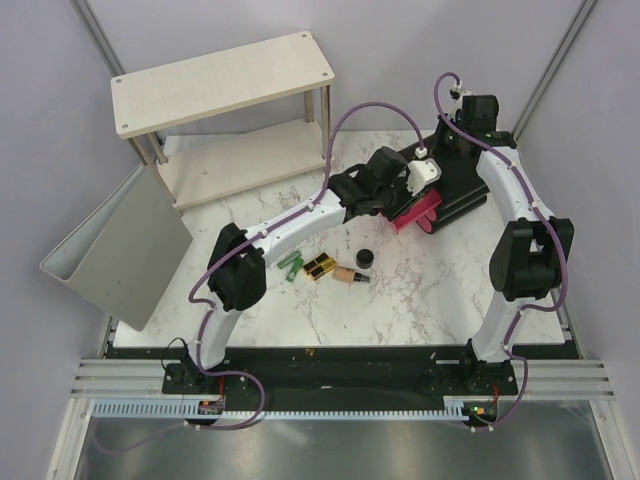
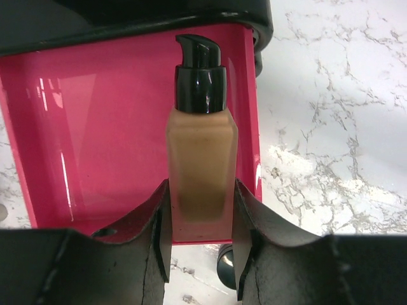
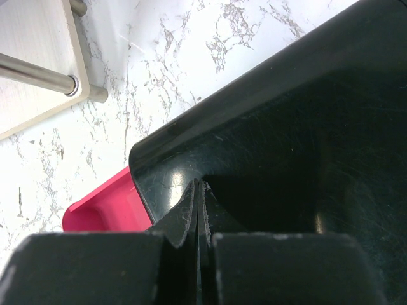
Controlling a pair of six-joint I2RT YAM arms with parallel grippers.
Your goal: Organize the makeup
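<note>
Over the open pink drawer (image 2: 95, 127), toward the far right corner of the marble table (image 1: 420, 290), my left claw (image 2: 201, 203) hangs partly open. Its two fingers are clamped on the flat sides of a beige foundation bottle (image 2: 200, 152), low on its body. The black pump cap points at the drawer's back, so the bottle can go in lying lengthwise. My right claw (image 3: 198, 190) is fully closed and empty, tips at the top of the black drawer box (image 3: 286, 127), probably to stop it sliding, though contact is hard to judge. Nearer the table's middle lie the two green tubes (image 1: 290, 263), the black-and-gold case (image 1: 319, 266), the other beige bottle (image 1: 350, 276) and the round black jar (image 1: 364, 258).
</note>
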